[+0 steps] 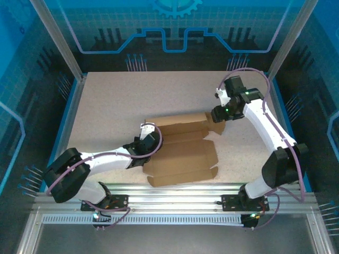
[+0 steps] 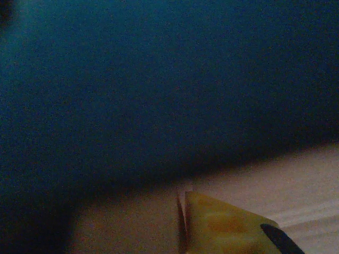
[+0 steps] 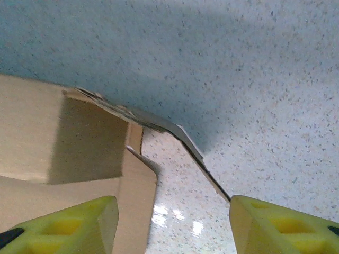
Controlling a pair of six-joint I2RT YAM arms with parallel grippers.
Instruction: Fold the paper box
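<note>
The paper box (image 1: 183, 151) lies mostly flat in the middle of the table, a brown die-cut sheet with its back panel and end flaps partly raised. My left gripper (image 1: 151, 132) sits at the box's left edge. In the dim left wrist view a thin cardboard edge (image 2: 183, 222) is pressed against a yellow finger (image 2: 225, 227), but the left gripper (image 2: 183, 211) is still partly open. My right gripper (image 1: 218, 115) is at the box's far right flap. It (image 3: 172, 227) stands open, its yellow fingers (image 3: 69, 227) wide apart, with the thin raised flap (image 3: 185, 143) ending at the right fingertip.
The speckled tabletop (image 1: 116, 100) stretches behind and to both sides of the box. An aluminium rail (image 1: 175, 190) runs along the near edge by the arm bases. Blue panels (image 1: 175, 32) and metal posts (image 1: 58, 37) enclose the table.
</note>
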